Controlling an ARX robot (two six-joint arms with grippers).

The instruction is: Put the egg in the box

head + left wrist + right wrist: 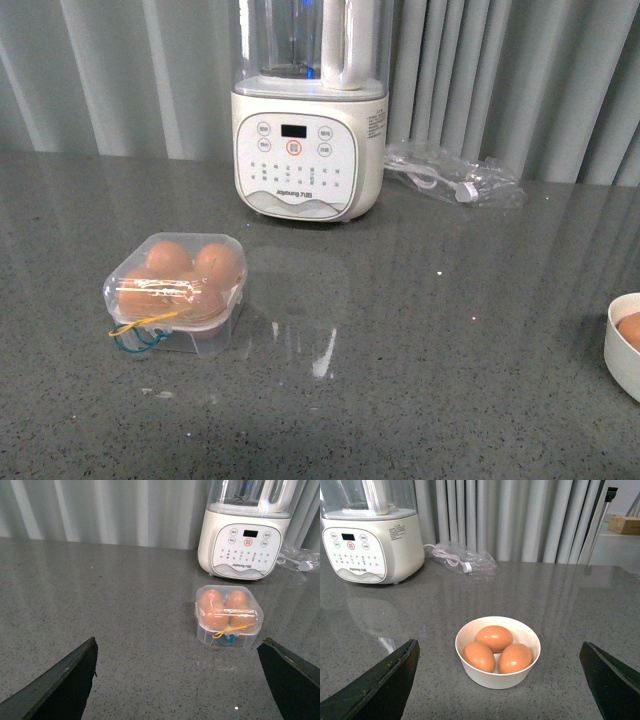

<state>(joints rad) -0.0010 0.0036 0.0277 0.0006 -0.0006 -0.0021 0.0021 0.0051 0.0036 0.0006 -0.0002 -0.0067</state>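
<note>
The box [178, 292] is a small clear plastic case standing on the grey counter at the front left. Its lid is down, with yellow and blue bands at its front and brown eggs inside. It also shows in the left wrist view [228, 615], ahead of my open, empty left gripper [179, 643]. Three alike brown eggs [494, 637] lie in a round white bowl [495, 681]. My right gripper [499, 644] is open and empty, with the bowl between its fingers [385, 680] and a little ahead. Neither gripper shows in the front view.
A white blender [308, 120] stands at the back centre, behind the box. A clear plastic bag with a cable [455, 178] lies to its right. The bowl [622, 345] sits at the right edge of the front view. Grey curtains hang behind the counter.
</note>
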